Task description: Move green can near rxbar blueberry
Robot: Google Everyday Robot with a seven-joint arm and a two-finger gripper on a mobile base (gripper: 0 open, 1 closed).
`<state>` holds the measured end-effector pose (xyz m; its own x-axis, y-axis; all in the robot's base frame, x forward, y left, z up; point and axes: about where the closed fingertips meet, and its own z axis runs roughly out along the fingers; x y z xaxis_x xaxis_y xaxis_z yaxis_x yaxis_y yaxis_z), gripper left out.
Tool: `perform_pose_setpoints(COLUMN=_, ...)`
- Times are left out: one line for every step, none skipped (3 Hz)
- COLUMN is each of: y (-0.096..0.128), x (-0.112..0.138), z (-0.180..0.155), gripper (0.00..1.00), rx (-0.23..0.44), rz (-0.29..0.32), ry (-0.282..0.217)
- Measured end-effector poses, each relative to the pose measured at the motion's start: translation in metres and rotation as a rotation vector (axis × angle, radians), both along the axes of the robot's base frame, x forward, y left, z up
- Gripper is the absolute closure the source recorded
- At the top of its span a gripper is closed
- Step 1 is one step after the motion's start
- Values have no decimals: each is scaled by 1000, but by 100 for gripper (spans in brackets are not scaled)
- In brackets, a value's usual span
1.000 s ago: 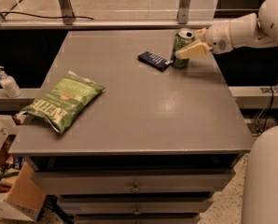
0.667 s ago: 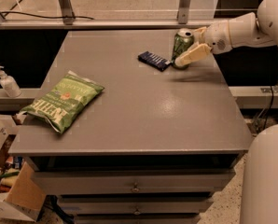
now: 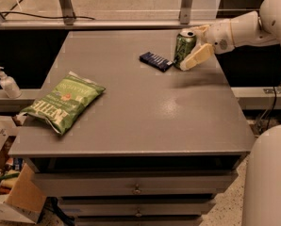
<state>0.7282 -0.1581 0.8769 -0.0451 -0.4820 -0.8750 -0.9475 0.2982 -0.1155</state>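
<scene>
The green can (image 3: 183,46) stands upright on the grey table (image 3: 140,112) near its far right corner. The rxbar blueberry (image 3: 155,60), a flat dark-blue bar, lies just left of the can with a small gap between them. My gripper (image 3: 193,45) reaches in from the right at the can's right side. It is open. One cream finger (image 3: 197,56) slants down in front of the can's base and the other sits behind its top. The can stands on the table by itself.
A large green chip bag (image 3: 62,101) lies at the table's left front. A hand-sanitiser bottle (image 3: 6,83) stands on a ledge to the left. Cardboard boxes (image 3: 13,197) sit on the floor at lower left. Drawers run under the tabletop.
The fingers, already mostly open a second ago, have spread a little further apart. The can has stayed upright next to the blue bar.
</scene>
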Motion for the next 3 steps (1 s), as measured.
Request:
perform_pose_setpoints(y=-17, x=-9, z=10, gripper=0, rx=25, rz=6, ry=-18)
perform_pose_setpoints(y=-63, x=-25, z=23, gripper=0, rx=66, rz=-33, ry=-46)
perform_pose_setpoints(y=-62, x=-25, z=22, gripper=0, rx=66, rz=-32, ry=-45)
